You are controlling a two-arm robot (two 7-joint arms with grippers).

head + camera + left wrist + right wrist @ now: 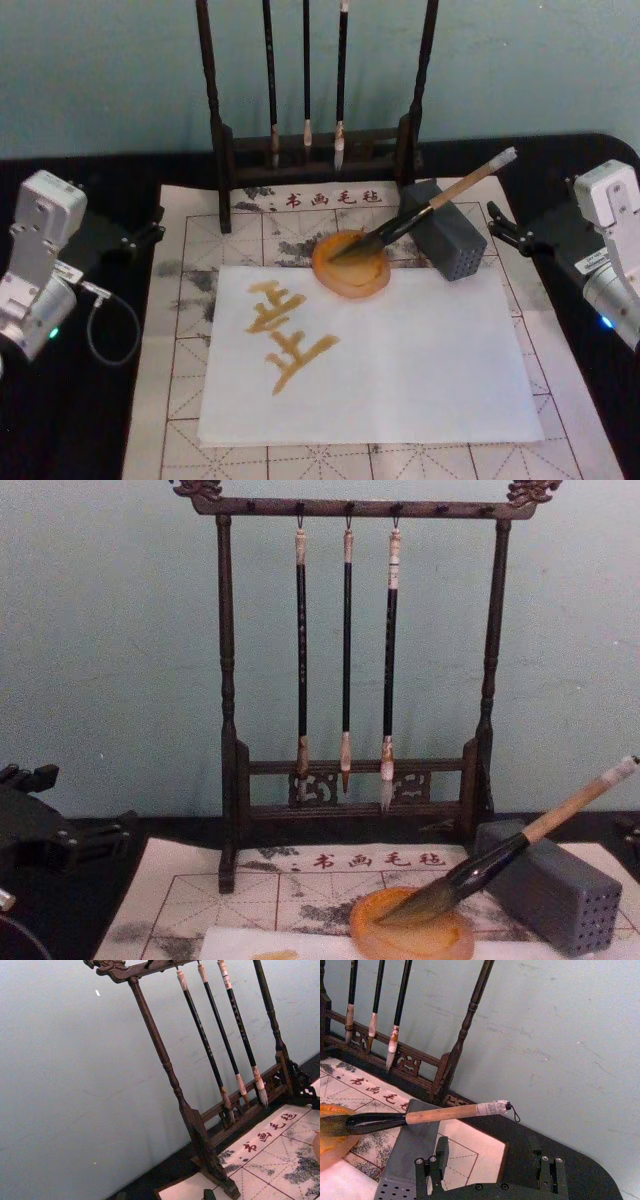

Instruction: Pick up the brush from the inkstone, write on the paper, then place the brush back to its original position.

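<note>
Red characters (326, 198) reading 书画毛毡 stand along the far edge of the beige mat (185, 340).

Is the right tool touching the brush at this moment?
Apart. The head view shows the open right tool off to the right, with a plain gap between it and the brush, which rests on the inkstone and the grey block.

Head view's top edge cuts the dark wooden brush rack (240, 160); chest view's bottom edge cuts the plain white paper sheet (320, 948)
</note>
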